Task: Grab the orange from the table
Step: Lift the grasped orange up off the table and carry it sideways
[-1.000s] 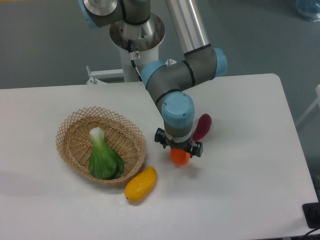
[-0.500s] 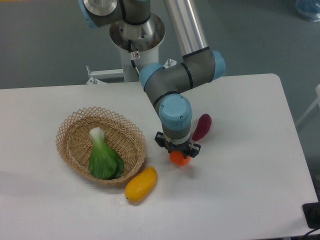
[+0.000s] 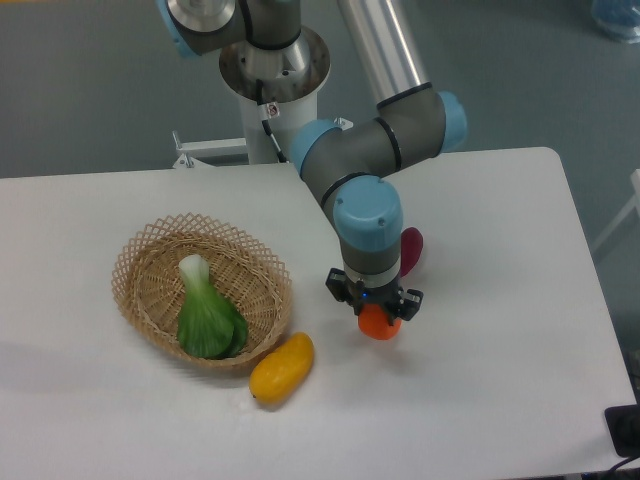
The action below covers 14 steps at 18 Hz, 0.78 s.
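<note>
The orange (image 3: 379, 324) is a small round red-orange fruit, right of the table's (image 3: 500, 330) middle. My gripper (image 3: 375, 306) points straight down over it, and its dark fingers (image 3: 337, 288) close on the orange's sides. Only the lower half of the orange shows below the gripper body. The orange hangs just above the white tabletop.
A dark purple vegetable (image 3: 411, 247) lies just behind the gripper, partly hidden by the wrist. A yellow-orange mango-shaped fruit (image 3: 281, 368) lies to the front left. A wicker basket (image 3: 140, 262) with a green bok choy (image 3: 208, 316) stands at the left.
The gripper's fingers drew in around the orange. Then the gripper moved right and a little toward the front, and the orange went with it.
</note>
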Each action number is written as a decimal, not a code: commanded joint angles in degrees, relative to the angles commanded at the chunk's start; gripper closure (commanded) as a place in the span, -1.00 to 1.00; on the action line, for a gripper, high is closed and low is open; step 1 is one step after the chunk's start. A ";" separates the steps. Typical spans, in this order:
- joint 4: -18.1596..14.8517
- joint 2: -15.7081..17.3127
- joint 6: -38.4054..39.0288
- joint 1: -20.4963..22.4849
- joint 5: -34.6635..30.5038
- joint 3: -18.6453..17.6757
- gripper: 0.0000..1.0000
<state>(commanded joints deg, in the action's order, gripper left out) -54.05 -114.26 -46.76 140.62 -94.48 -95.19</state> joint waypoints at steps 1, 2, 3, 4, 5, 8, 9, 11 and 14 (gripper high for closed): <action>-0.18 0.00 -0.09 0.18 0.00 0.53 -0.04; -0.44 0.00 -0.52 0.53 0.00 1.05 -0.03; -0.62 -0.09 -1.31 0.88 0.09 1.76 -0.03; -0.70 -0.09 -2.19 1.05 0.26 2.37 -0.03; -0.71 -0.17 -2.63 1.14 0.70 2.90 -0.03; -2.80 -0.61 -4.83 2.37 1.84 5.27 -0.02; -3.51 -0.79 -6.40 2.46 1.85 5.89 -0.02; -3.61 -0.70 -8.61 2.46 1.85 6.16 -0.02; -3.61 -0.70 -9.14 2.55 1.85 6.16 -0.03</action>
<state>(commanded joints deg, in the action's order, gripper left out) -57.66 -114.96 -55.90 143.17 -92.64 -89.03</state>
